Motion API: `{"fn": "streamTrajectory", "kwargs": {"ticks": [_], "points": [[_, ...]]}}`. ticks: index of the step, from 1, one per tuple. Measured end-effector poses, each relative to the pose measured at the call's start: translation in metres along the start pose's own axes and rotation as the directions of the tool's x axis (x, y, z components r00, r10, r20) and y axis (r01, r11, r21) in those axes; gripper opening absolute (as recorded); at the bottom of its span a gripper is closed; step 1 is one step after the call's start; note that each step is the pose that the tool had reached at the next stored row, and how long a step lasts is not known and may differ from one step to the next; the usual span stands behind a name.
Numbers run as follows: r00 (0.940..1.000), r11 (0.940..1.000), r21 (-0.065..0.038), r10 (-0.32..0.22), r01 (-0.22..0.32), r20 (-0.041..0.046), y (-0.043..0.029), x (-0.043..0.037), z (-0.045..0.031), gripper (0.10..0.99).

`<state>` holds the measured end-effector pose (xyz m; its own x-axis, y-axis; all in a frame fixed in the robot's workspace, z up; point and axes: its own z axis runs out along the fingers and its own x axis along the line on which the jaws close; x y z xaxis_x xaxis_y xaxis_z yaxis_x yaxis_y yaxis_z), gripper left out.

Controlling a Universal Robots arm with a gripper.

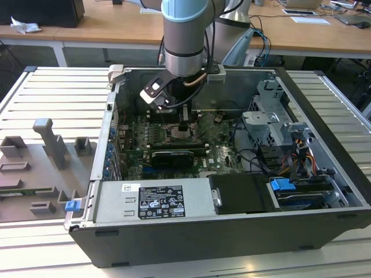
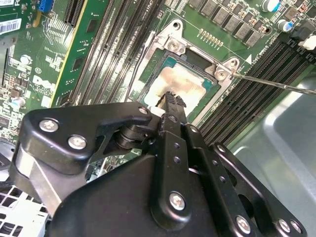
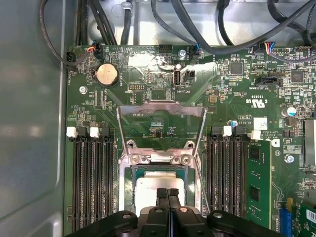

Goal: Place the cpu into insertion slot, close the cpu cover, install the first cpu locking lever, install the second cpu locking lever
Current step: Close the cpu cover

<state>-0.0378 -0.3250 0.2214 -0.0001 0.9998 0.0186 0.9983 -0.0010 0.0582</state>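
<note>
- My gripper is down inside the open computer case, fingers pressed together with nothing pinched between them, the tips poised right over the cpu.
- The cpu lies flat in the insertion slot, pale metal top up and square to the rim. I read it as seated, so step one looks done.
- The cpu cover is swung open on its hinge with green board showing through its window. It is not yet closed.
- One thin locking lever sticks out free past the socket corner in the second wrist view, not hooked down. I make it one step done and three left.
- Room is tight. Memory slots flank the socket on both sides, just beside its frame.
- The open cover fences the hinge edge, and its raised rim is something to catch on.
- The free lever wire crosses the memory slots, so it could snag.
- The grey case wall lies beyond the slots, and the cables hang past the board's far edge, well apart from my tips.
- Straight up looks like the clearest space.
</note>
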Motion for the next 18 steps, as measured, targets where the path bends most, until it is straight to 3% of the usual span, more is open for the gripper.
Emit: {"fn": "streamTrajectory", "kwargs": {"ticks": [18], "points": [[1.0000, 1.0000, 0.000, 0.006, -0.006, 0.0004, 0.0005, 0.0001, -0.0089, 0.106]]}}
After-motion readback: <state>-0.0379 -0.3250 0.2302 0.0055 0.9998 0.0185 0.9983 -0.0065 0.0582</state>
